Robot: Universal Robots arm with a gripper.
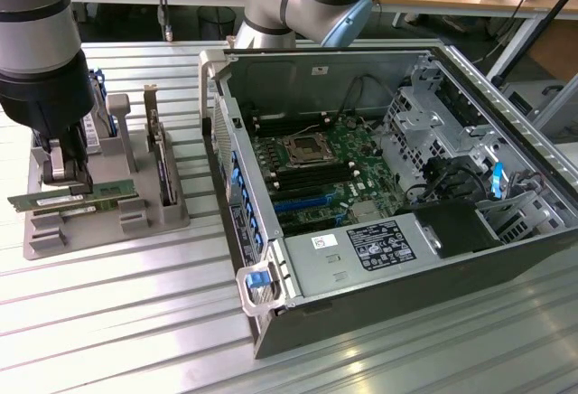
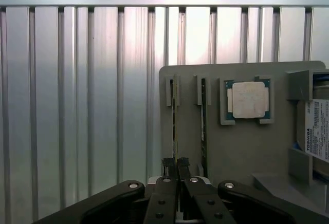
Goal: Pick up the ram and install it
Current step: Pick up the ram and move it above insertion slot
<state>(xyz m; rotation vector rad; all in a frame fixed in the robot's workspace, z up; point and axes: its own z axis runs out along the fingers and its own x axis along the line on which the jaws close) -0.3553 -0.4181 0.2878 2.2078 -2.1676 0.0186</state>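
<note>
The tool (image 1: 67,175) is pinched almost shut on the ram (image 1: 101,193), near its middle. The ram sits at the gray holder (image 1: 108,229), well apart from the open computer (image 1: 361,258). I think a good lift goes straight up and slow, so the thin stick does not tip or catch.

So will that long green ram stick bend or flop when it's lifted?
Probably not: the long thin green circuit-board ram stick runs straight out both sides of the end effector without sagging. It looks thin, so likely light and perhaps fragile.
</note>
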